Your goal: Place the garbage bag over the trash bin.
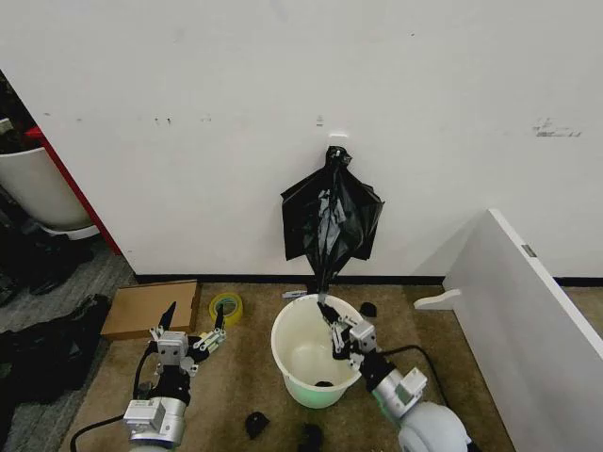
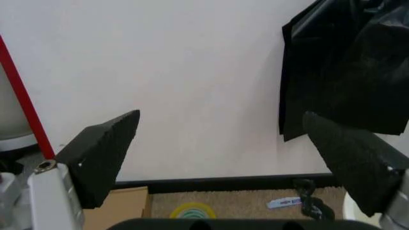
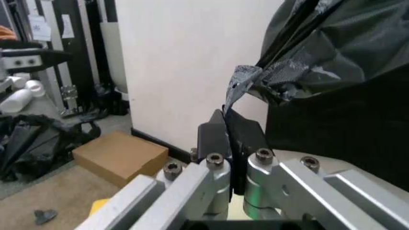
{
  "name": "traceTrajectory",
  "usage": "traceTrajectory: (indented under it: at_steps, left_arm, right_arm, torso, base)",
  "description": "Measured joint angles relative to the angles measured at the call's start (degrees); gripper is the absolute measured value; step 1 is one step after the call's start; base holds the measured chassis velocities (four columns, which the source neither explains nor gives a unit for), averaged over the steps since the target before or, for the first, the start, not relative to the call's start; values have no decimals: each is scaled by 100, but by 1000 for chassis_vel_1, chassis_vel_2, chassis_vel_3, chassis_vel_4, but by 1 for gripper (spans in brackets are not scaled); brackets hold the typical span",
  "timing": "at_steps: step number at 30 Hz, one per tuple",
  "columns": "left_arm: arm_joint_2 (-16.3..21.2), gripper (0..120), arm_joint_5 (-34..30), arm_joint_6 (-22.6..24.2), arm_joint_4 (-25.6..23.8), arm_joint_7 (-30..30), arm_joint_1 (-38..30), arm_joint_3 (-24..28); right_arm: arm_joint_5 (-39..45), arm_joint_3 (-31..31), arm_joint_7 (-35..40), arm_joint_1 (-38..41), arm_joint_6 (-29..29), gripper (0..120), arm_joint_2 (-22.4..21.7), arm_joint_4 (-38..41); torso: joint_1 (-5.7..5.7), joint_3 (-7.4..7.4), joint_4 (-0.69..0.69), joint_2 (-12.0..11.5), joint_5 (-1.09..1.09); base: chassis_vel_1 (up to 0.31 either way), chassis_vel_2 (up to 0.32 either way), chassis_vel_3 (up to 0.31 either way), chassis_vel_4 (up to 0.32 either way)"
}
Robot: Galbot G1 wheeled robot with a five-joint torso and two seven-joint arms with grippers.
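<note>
Pinching the bag's [image 1: 332,218] bottom tip, right claw [image 1: 329,314] sits above the bin's [image 1: 287,363] far rim; bag hangs on the wall. Left claw [image 1: 193,325] spread wide, idle left of bin, near tape roll [image 1: 226,307].

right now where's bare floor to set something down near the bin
Bare carpet lies between the left gripper and the trash bin. Crowded: the right gripper pinching the garbage bag over the rim, the tape roll and cardboard box behind.

Before me rises a plain white wall [image 1: 236,122] with a black baseboard [image 1: 236,279]; brown carpet [image 1: 245,377] lies below, a white slanted panel [image 1: 528,320] stands at my right.
</note>
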Motion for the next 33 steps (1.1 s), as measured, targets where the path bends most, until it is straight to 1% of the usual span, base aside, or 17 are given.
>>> traceTrajectory:
  at_steps: [25,27,30,33]
  left_arm:
    - [18,100,-12,-3,126,-4,-126,44]
    - [55,100,-98,14,113,-3,-157,65]
    - [192,100,-334,108,12,26,-250,139]
    - [299,100,-477,165,-31,46,-325,201]
  right_arm:
    - [-592,-90,-49,-316,254,0,18,-16]
    - [-789,-64,-49,-311,307,0,16,-45]
    - [-1525,76,9,-217,453,0,43,-182]
    - [-1688,119,66,-143,464,0,53,-248]
  torso:
    - [1,1,0,-1,0]
    - [1,0,0,-1,-1]
    - [1,1,1,-1,-1]
    - [1,1,1,-1,0]
  base:
    - [0,0,0,0]
    - [0,0,0,0]
    - [0,0,0,0]
    - [0,0,0,0]
